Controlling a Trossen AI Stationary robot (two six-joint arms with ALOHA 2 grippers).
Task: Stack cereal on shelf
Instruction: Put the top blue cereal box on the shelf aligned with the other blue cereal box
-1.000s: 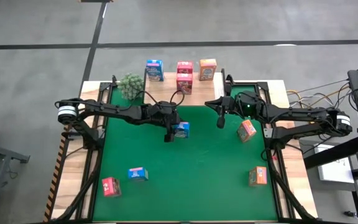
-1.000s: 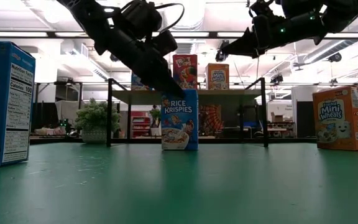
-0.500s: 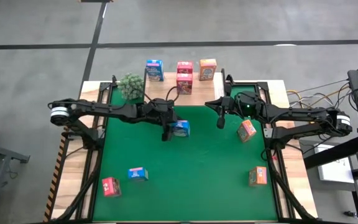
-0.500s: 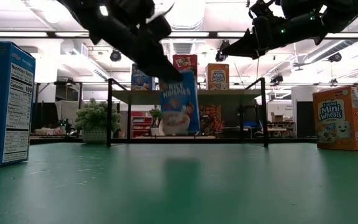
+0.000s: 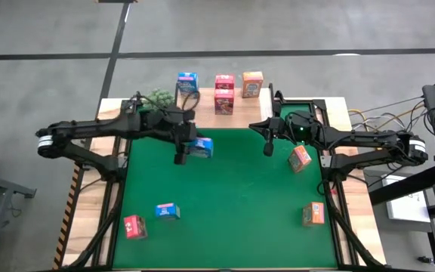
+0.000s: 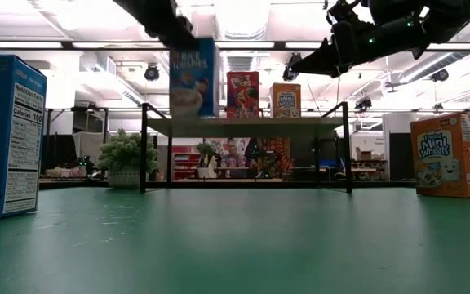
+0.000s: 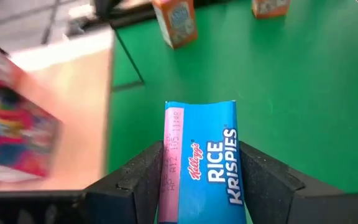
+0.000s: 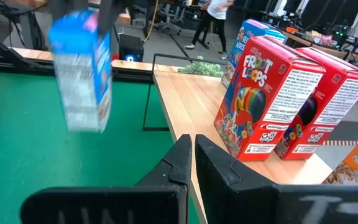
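green mat-covered table (image 5: 232,204) with two dark arms reaching in from left and right. left gripper (image 5: 181,148) raised above the far-left part of the mat, jaws clamped on a blue rice krispies box (image 5: 200,146), lifted clear of the mat and level with the shelf top in the low view (image 6: 192,77). right gripper (image 5: 266,146) hanging above the far-right part of the mat near the shelf, jaws pressed together, holding nothing. wooden shelf (image 5: 202,103) along the far edge, carrying a blue box (image 5: 187,85), two pink-red froot loops boxes (image 5: 223,93) and an orange box (image 5: 252,84). leafy plant (image 5: 157,100) at the shelf's left end. loose on the mat: orange box (image 5: 300,158) just beside the right arm, another orange box (image 5: 313,214) near right, blue box (image 5: 168,211) and pink-red box (image 5: 134,226) near left.
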